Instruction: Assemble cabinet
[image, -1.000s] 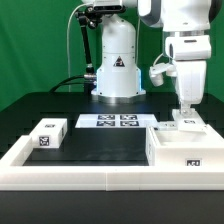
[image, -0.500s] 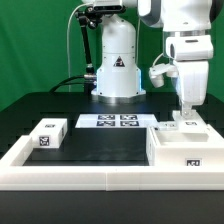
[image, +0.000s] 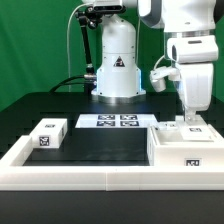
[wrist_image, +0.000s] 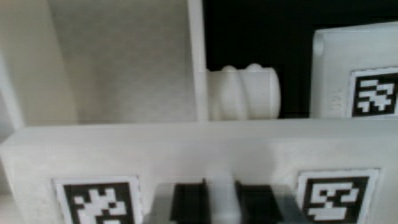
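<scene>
The large white cabinet body stands at the exterior view's right, with a tag on its front. My gripper reaches straight down onto a small white tagged block lying on top of the body. In the wrist view my gripper has its two dark fingers close together on that block, with a tag on either side. Another small white tagged block lies at the exterior view's left, far from the gripper.
The marker board lies at the back centre before the robot base. The long low white border frame runs along the front and sides. The wrist view shows a round white knob and another tagged white face.
My gripper has shifted slightly toward the exterior view's right over the cabinet body, and the small block under it has shifted with it. The left block has not moved.
</scene>
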